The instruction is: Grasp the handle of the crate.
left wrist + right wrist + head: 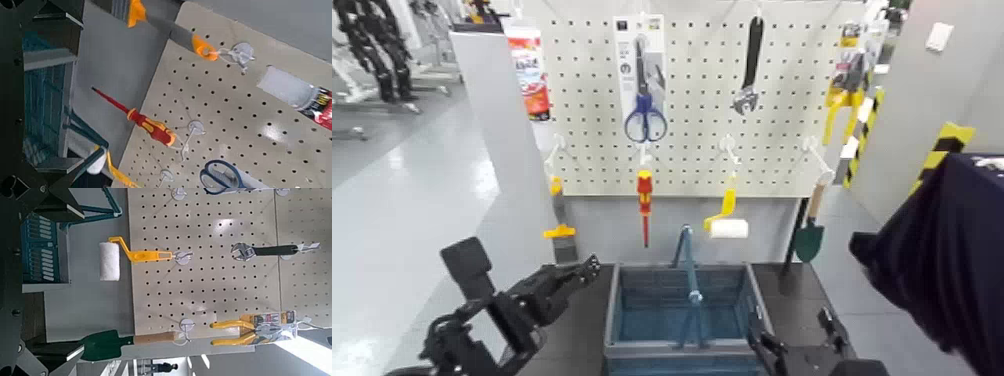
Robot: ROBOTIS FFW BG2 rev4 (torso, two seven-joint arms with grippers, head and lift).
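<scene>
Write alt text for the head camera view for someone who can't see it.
A rectangular blue slatted plastic crate with an upright thin blue hoop handle sits below a white pegboard of hanging tools. The left gripper hovers beside the crate, open; the right gripper waits low at its other side.

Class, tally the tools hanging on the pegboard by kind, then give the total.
Scissors: 1
Wrench: 1
Pliers: 1
Screwdriver: 1
Paint roller: 1
Trowel: 1
Scraper: 1
Total: 7

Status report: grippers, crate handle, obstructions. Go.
Left gripper left of blue slatted plastic crate, right gripper at its near right corner. Thin blue hoop handle upright, ungrasped. Nothing blocking it.
</scene>
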